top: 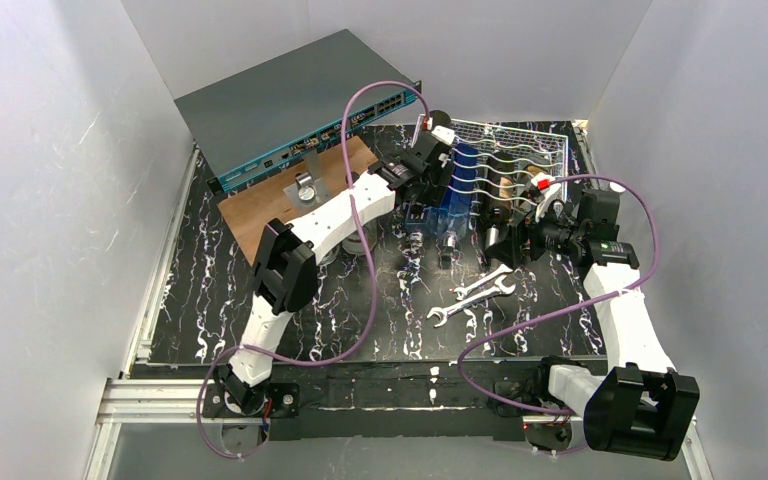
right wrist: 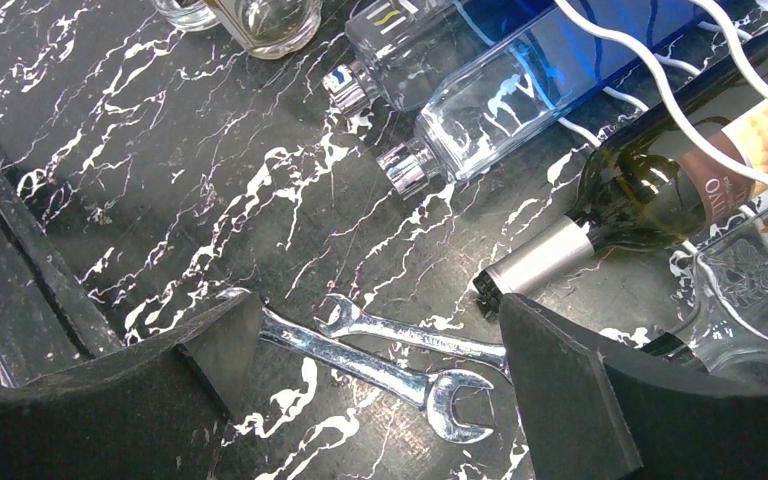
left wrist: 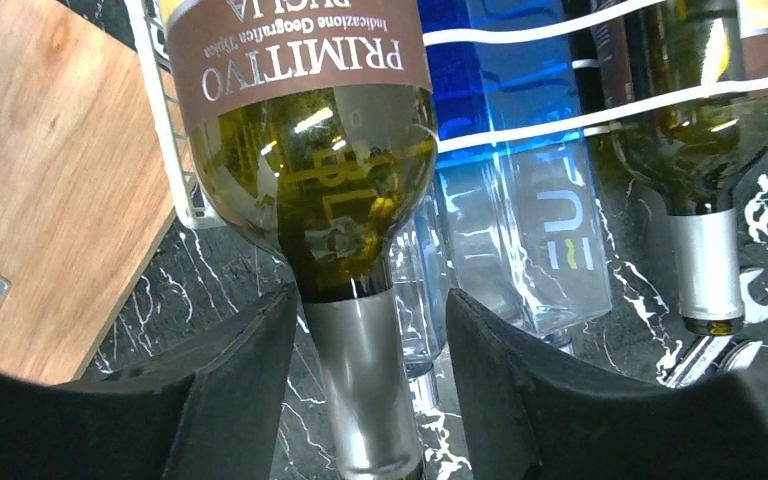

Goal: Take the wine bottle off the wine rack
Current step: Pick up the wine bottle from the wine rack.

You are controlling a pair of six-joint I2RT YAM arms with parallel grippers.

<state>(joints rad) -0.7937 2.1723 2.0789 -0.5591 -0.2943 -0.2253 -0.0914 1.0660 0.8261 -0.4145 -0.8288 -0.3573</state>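
Note:
A green wine bottle (left wrist: 310,170) with a brown label lies in the white wire wine rack (left wrist: 165,110), its silver-foiled neck (left wrist: 360,380) sticking out over the black marble table. My left gripper (left wrist: 370,305) straddles that neck with its jaws open. The left finger (left wrist: 250,350) is close to the foil and a gap remains at the right finger (left wrist: 500,350). A second wine bottle (right wrist: 650,195) lies further right in the rack (top: 520,140). My right gripper (right wrist: 380,320) hovers open over the table, with its right fingertip (right wrist: 550,350) close beside that bottle's cap.
Blue and clear glass bottles (left wrist: 520,180) lie in the rack between the two wine bottles. Two wrenches (right wrist: 380,360) lie under the right gripper. A grey network switch (top: 290,100) and a wooden board (top: 280,195) sit at the back left, and white walls enclose the table.

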